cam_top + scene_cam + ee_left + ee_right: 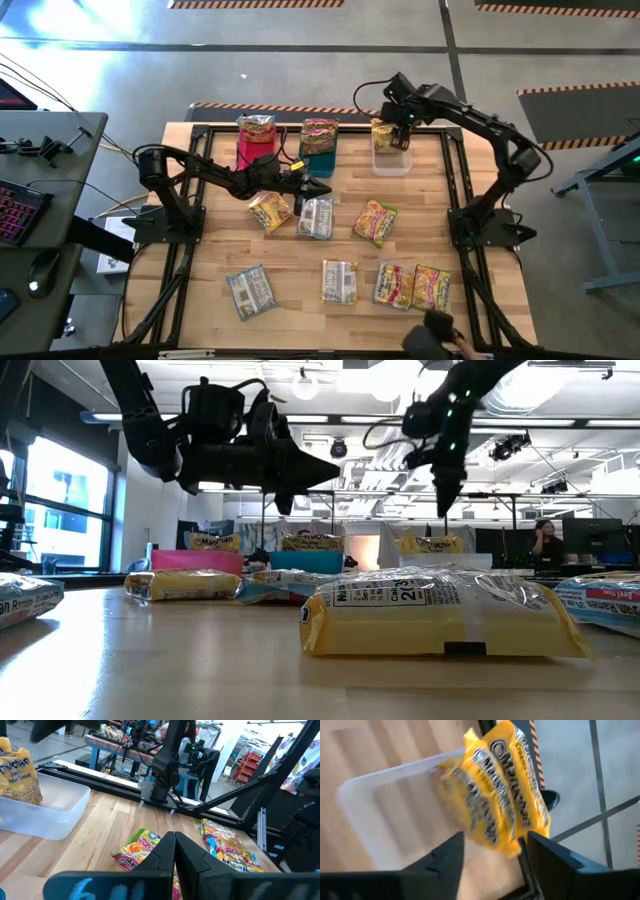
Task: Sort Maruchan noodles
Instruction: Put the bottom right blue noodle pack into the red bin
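Observation:
Several Maruchan noodle packets lie flat on the wooden table, among them a yellow one (270,210), a silvery one (316,217) and a yellow-green one (375,222). Along the far edge stand a pink bin (255,152), a blue bin (318,155) and a clear bin (392,162), each with a packet standing in it. My right gripper (495,840) hangs open above the clear bin, pointing down; the yellow packet (495,790) leans in the bin beyond its fingers, apart from them. My left gripper (325,189) is shut, level above the table's middle, holding nothing.
More packets lie in a row near the table's front edge (338,280), (430,287), and one at the front left (248,290). A dark object (440,328) sits at the near edge. A person (545,540) sits far behind the table.

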Controlling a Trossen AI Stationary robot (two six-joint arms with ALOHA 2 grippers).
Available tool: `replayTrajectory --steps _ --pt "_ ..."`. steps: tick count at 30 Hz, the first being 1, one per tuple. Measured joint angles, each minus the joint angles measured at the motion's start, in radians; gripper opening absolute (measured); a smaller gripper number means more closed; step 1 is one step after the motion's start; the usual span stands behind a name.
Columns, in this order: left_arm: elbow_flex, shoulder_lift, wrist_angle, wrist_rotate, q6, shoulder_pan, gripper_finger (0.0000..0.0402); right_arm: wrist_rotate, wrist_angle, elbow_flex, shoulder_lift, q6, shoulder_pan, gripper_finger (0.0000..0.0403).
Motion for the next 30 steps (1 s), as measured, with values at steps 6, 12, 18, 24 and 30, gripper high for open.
replayTrajectory --steps 6,12,18,24,30 --pt "0.0 0.001 -0.041 0.0 0.007 0.011 0.0 0.001 -0.035 0.0 -0.146 0.016 0.048 0.0073" --pt "0.0 0.001 -0.068 0.0 0.012 0.021 0.0 -0.077 0.088 -0.153 -0.339 0.064 0.096 0.0013" --pt "0.0 0.001 -0.071 0.0 0.036 0.021 0.0 -0.107 0.384 -0.521 -0.553 0.22 0.184 0.0002" --pt "0.0 0.001 -0.08 0.0 0.036 0.019 0.0 -0.205 0.568 -0.77 -0.707 0.409 0.311 0.0001" --pt "0.0 0.001 -0.098 0.0 0.054 0.001 0.0 -0.375 0.56 -0.806 -0.768 0.537 0.419 0.0"
